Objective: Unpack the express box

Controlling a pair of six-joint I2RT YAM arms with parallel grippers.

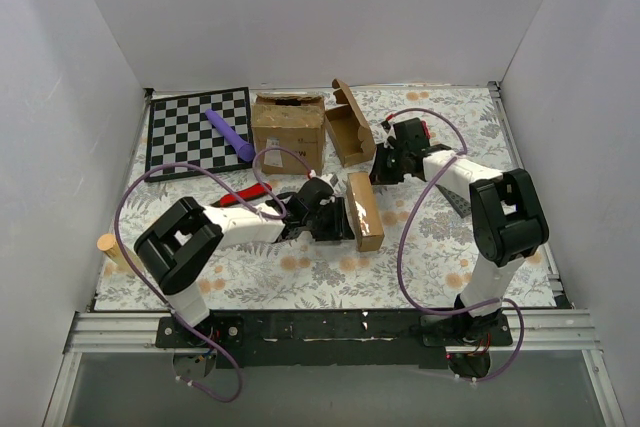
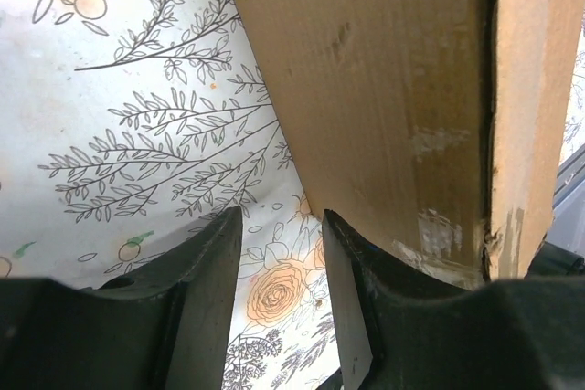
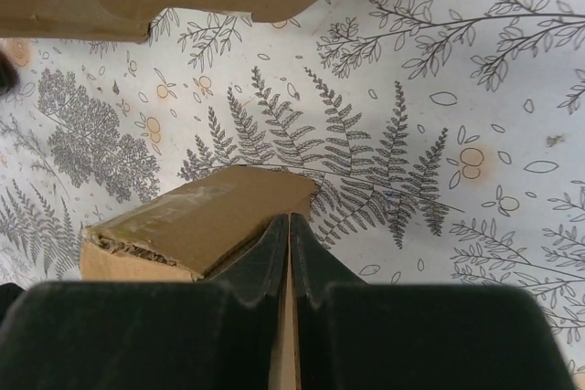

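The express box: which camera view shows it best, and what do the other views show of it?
Top external: the express box shows whole there, end to end. The left wrist view shows only one close cardboard face and an edge; the right wrist view shows just one end of it.

You have three cardboard boxes on the table [image 1: 300, 282]. One is the large carton [image 1: 288, 127] near the far edge. The other two are small mailers: the open mailer [image 1: 350, 129] just beside that carton, and the express box [image 1: 365, 212] at the middle. There is one checkerboard mat [image 1: 170, 142] at the far left corner, with one purple stick [image 1: 230, 134] lying on it. One red item [image 1: 235, 199] sits near the middle and one tan cylinder [image 1: 108, 247] at the left edge. You also have two grippers, the left gripper [image 2: 281, 215] and the right gripper [image 3: 289, 221].
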